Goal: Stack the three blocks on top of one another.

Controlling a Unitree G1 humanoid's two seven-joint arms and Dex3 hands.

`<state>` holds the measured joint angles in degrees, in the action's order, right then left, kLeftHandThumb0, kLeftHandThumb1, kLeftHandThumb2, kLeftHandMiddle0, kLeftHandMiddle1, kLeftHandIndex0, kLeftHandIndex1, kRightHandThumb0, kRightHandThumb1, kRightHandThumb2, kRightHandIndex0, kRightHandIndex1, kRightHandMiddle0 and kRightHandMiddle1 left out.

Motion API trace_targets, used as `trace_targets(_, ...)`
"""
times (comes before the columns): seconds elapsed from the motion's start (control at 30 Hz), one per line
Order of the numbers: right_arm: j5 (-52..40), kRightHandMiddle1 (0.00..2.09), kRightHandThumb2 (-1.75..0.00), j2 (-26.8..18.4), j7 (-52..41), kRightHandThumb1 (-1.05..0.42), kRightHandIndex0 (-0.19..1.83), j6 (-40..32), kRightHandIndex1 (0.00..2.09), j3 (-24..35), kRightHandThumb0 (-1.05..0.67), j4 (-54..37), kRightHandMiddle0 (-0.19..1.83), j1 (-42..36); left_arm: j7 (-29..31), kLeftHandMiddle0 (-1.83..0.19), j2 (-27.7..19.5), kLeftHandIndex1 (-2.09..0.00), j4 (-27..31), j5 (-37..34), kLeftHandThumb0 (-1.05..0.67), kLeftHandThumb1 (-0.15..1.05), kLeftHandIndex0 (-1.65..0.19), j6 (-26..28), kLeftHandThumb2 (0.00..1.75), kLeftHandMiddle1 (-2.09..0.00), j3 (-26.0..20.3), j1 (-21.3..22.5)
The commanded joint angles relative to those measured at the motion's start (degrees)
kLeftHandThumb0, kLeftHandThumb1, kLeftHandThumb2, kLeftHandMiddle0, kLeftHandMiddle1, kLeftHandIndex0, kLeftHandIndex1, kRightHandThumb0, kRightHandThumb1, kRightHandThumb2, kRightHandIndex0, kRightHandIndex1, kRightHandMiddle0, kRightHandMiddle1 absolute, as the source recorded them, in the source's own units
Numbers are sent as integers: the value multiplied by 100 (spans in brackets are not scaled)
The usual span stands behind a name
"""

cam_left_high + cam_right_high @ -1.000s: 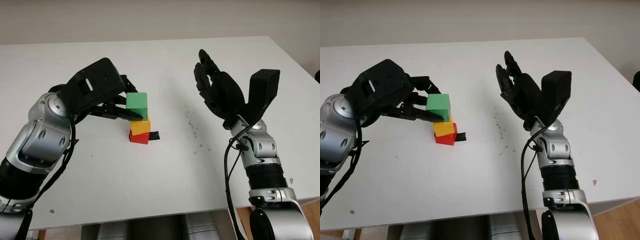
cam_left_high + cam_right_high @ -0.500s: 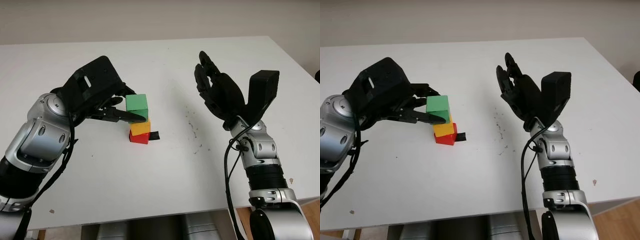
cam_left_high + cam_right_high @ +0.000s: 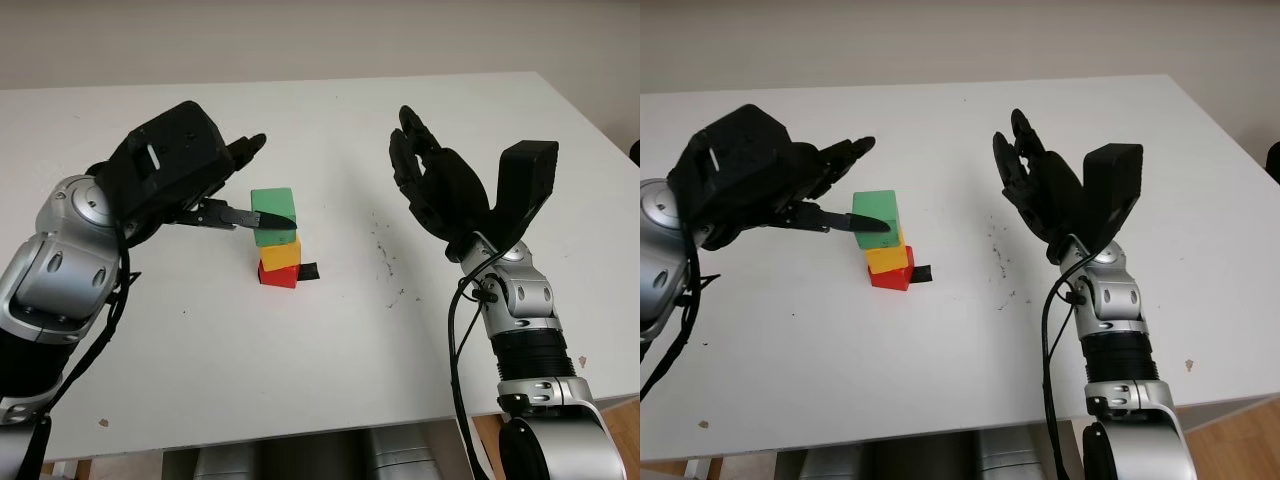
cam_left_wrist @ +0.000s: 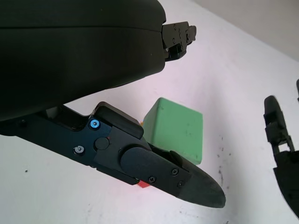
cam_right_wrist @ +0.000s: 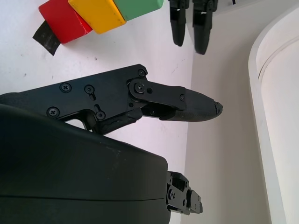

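**Three-block tower stands; left hand open beside the green top block**

Head views: A small green cube point(image 3: 274, 215) of painted wood or plastic sits on a yellow cube point(image 3: 281, 253), which sits on a red cube point(image 3: 278, 276). The green cube is turned slightly and overhangs the yellow one. The robot's black left hand point(image 3: 205, 185) is just beside the tower, holding nothing, with one finger point(image 3: 245, 217) reaching across the green cube's near face and the others raised above and behind it. Whether that finger touches the cube cannot be told. The black right hand point(image 3: 1045, 190) is raised well apart from the tower, open and holding nothing. To finish well, the left hand should draw straight away from the tower, lifting the finger clear first, since any sideways brush could topple the offset green cube.

Left wrist view: The green cube lies just beyond the hand's lower finger point(image 4: 161, 170), with a sliver of red cube showing beneath that finger. Nothing is pinched.

Right wrist view: The tower appears large at the upper left edge, partly cut off, beside a small black tape scrap point(image 5: 45, 36) at the red cube's foot.

The white tabletop point(image 3: 330, 360) is smooth, with faint dark specks between the tower and the right hand. A pale wall point(image 3: 320, 40) rises behind it.
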<state>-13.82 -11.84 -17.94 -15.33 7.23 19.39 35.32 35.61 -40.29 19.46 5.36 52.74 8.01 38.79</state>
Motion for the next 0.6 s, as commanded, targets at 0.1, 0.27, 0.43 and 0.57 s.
trace_targets(0.1, -38, 0, -54, 59, 60, -105, -19, 45, 0, 56, -62, -64, -19, 7, -305, 19, 150, 0, 228, -370, -104, 105, 19, -280, 27, 0, -953, -319)
trace_targets(0.27, -43, 0, -52, 70, -5, -105, -19, 126, 0, 58, -64, 80, -19, 61, -1366, 19, 1113, 0, 564, -799, -95, 105, 19, -252, 65, 0, -2188, -746)
trace_targets(0.43, 49, 0, -55, 35, -43, -105, -19, 282, 0, 16, -64, 255, -19, 148, -2382, 19, 2063, 0, 529, -1172, -92, 105, 19, -836, 66, 0, -2985, -1019)
trace_targets(0.57, 104, 0, -60, 33, -38, -105, -19, 424, 0, 11, -64, 454, -19, 242, -2925, 19, 2276, 0, 99, -845, -89, 105, 19, -2212, 66, 0, -2857, -1467)
